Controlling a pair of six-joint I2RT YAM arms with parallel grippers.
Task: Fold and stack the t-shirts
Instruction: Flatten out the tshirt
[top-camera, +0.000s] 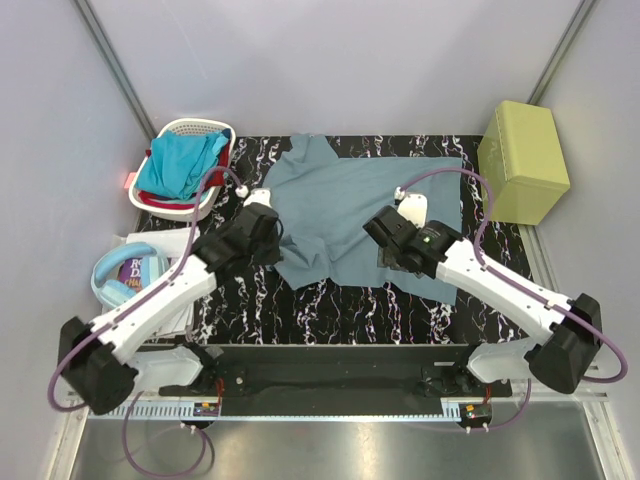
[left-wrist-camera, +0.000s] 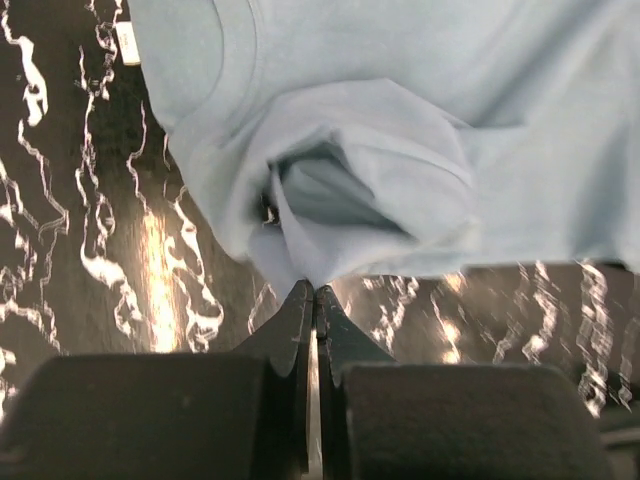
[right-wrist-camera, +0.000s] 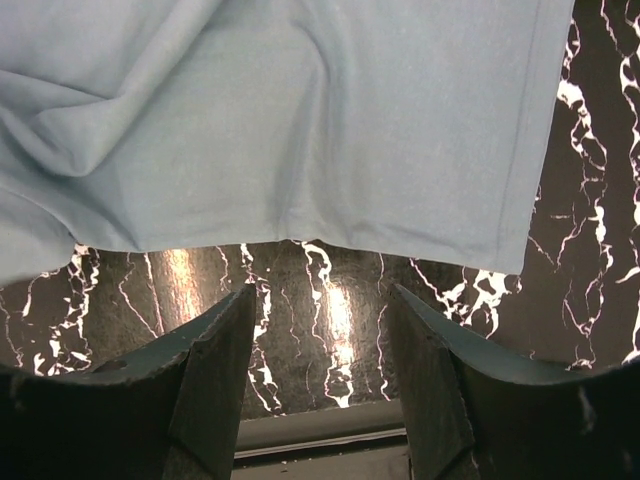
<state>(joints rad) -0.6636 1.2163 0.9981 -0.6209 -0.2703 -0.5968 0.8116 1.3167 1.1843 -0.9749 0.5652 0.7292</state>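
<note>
Across the middle of the dark marbled desk (top-camera: 340, 310) lay the grey-blue t-shirt (top-camera: 370, 200), opened out but rumpled, reaching from the far left toward the near right. We saw the left pincer (left-wrist-camera: 313, 300) closed tight, its tips nipping a bunched fold at the shirt's left edge, with the collar close by. The right pincer (right-wrist-camera: 320, 290) stood wide and held nothing. It was poised just short of the shirt's near hem, with bare desk showing between its fingers.

We judged the task to be at its very start: this shirt showed no tidy fold, and no stack was visible anywhere. The turquoise t-shirt (top-camera: 180, 165) sat heaped in the white laundry basket (top-camera: 222, 132) at the far left corner. A sliver of red (top-camera: 129, 182) showed by the basket's left side, too small for us to name.

Farther out, a yellow-green box (top-camera: 525, 160) stood at the far right, just off the shirt's corner. Pale blue headphones (top-camera: 108, 285) rested on a book (top-camera: 135, 268) at the near left, beside the left arm. Nothing lay on the shirt itself. The bunched cloth and the nearby basket looked to us the likeliest hindrances to a clean fold.
</note>
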